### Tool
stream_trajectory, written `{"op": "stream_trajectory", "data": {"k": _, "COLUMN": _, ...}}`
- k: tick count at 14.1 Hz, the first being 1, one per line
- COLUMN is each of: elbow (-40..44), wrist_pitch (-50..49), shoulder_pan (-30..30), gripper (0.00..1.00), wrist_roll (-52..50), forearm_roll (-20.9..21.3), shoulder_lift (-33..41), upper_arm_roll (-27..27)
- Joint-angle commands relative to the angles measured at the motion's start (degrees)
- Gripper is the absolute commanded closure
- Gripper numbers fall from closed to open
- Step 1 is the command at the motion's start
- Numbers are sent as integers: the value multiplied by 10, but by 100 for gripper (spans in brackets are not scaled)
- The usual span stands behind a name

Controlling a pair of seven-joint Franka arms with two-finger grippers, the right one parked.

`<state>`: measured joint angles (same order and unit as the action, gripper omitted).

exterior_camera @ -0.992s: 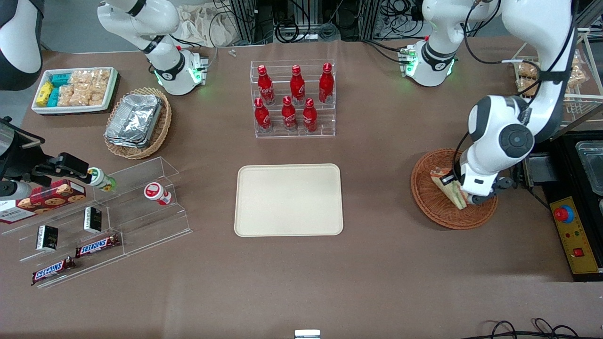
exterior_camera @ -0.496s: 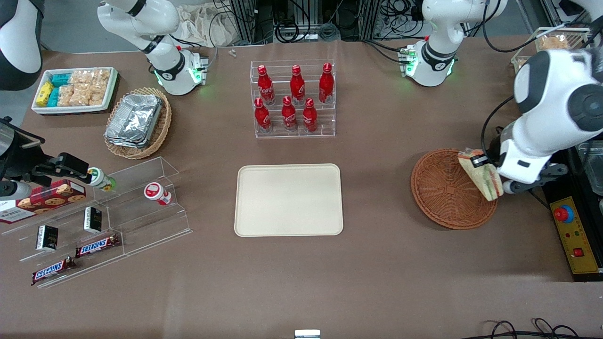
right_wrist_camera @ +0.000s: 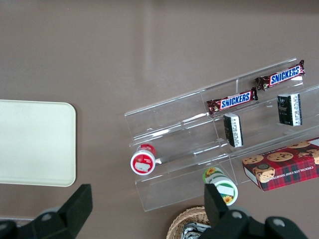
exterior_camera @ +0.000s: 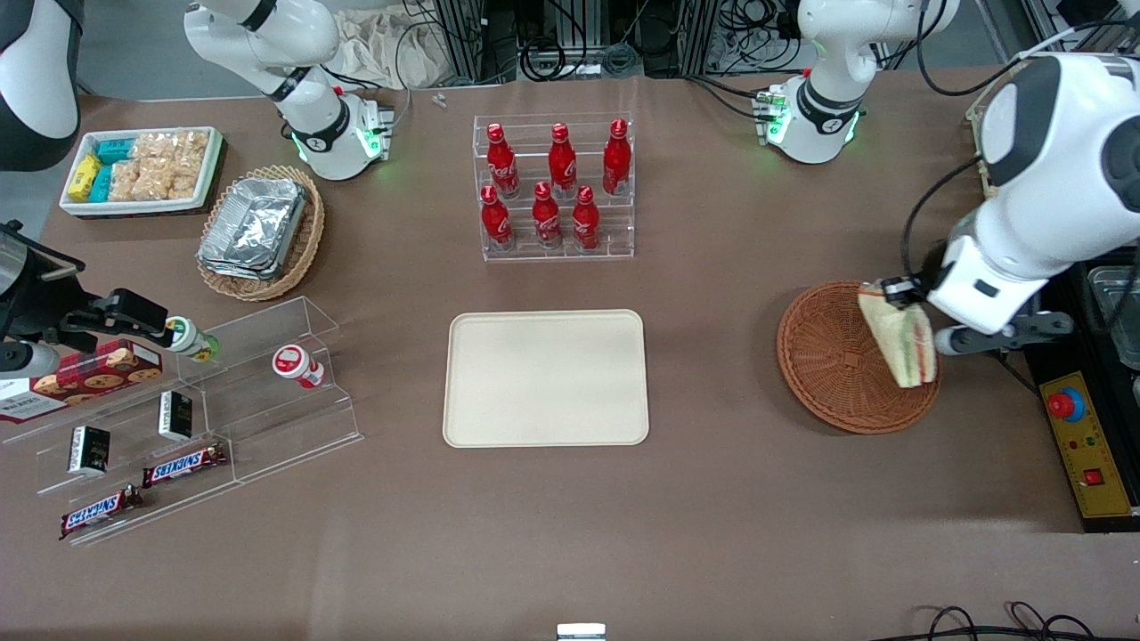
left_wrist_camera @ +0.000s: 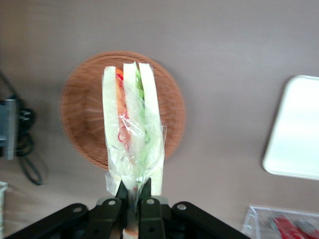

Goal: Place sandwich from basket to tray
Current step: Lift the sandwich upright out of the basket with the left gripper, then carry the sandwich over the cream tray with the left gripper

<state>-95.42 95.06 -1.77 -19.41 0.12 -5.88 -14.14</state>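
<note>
Above the basket (exterior_camera: 842,369) toward the working arm's end of the table (exterior_camera: 712,516), the gripper (left_wrist_camera: 130,191) hangs in the air with its fingers (left_wrist_camera: 120,189) pressed close together, pinching the wrapped edge of the sandwich (exterior_camera: 899,343). In the wrist view the sandwich (left_wrist_camera: 133,139) stands out from the fingertips, its white bread slices and its red and green filling seen edge-on, with the basket (left_wrist_camera: 79,114) under it. It is clear of the basket floor, over the part of the rim nearest the arm. The tray (exterior_camera: 545,377) lies at mid-table, well apart from the basket, toward the parked arm. Brown cloth covers the table. Nearer the camera at the parked arm's end stands a clear stepped rack (exterior_camera: 205,418) with chocolate bars. Farther from the camera than the tray stands a clear rack of red bottles (exterior_camera: 552,187). Cables (exterior_camera: 570,53) run past the table's farthest edge.
</note>
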Motion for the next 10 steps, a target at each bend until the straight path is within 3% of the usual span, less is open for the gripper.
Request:
{"op": "stream_trajectory", "data": {"k": 1, "elbow": 27, "wrist_pitch": -19, "shoulder_pan": 2, "gripper": 100, "wrist_roll": -52, "forearm_roll": -14, "shoulder_lift": -20, "upper_arm_roll": -59}}
{"op": "stream_trajectory", "data": {"k": 7, "elbow": 27, "wrist_pitch": 57, "shoulder_pan": 3, "gripper": 100, "wrist_roll": -104, "forearm_roll": -16, "shoulder_lift": -83, "upper_arm_roll": -189}}
{"op": "stream_trajectory", "data": {"k": 10, "elbow": 25, "wrist_pitch": 107, "shoulder_pan": 50, "gripper": 100, "wrist_roll": -158, "forearm_roll": 0, "shoulder_lift": -131, "upper_arm_roll": -206}}
